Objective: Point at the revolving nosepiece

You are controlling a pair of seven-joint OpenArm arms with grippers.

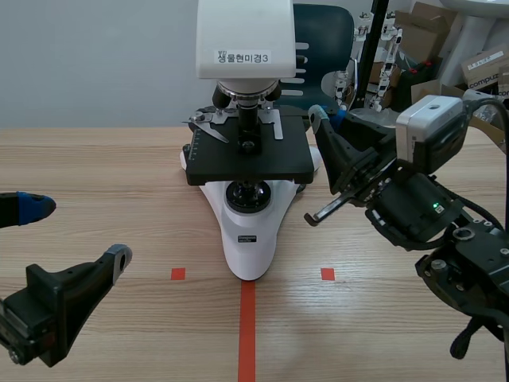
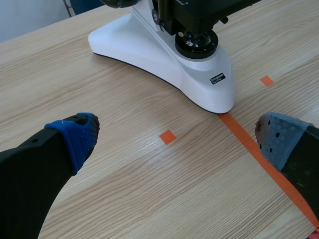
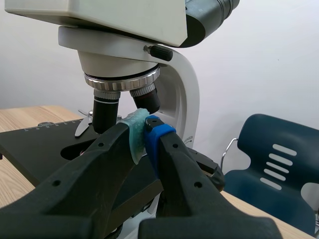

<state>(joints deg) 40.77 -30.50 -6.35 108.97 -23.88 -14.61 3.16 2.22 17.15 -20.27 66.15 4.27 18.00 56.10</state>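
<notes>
A white microscope (image 1: 246,239) stands mid-table with a black stage (image 1: 248,155). Its revolving nosepiece (image 1: 246,94) is a silver ring under the head, seen close up as the nosepiece (image 3: 121,81) with black objectives (image 3: 105,110) hanging from it. My right gripper (image 1: 318,118) is beside the stage's right rear corner. In the right wrist view the right gripper (image 3: 144,133) is shut on nothing, its tips raised toward an objective just under the nosepiece; contact cannot be judged. My left gripper (image 1: 75,232) is open well above the table at the near left. In its own view the left gripper (image 2: 177,144) is short of the microscope base (image 2: 164,55).
A dark blue chair (image 1: 322,40) stands behind the table, with cardboard boxes (image 1: 429,40) and a stand at the back right. The chair (image 3: 271,164) also shows past the microscope. Bare wooden table (image 1: 103,167) lies left of the microscope.
</notes>
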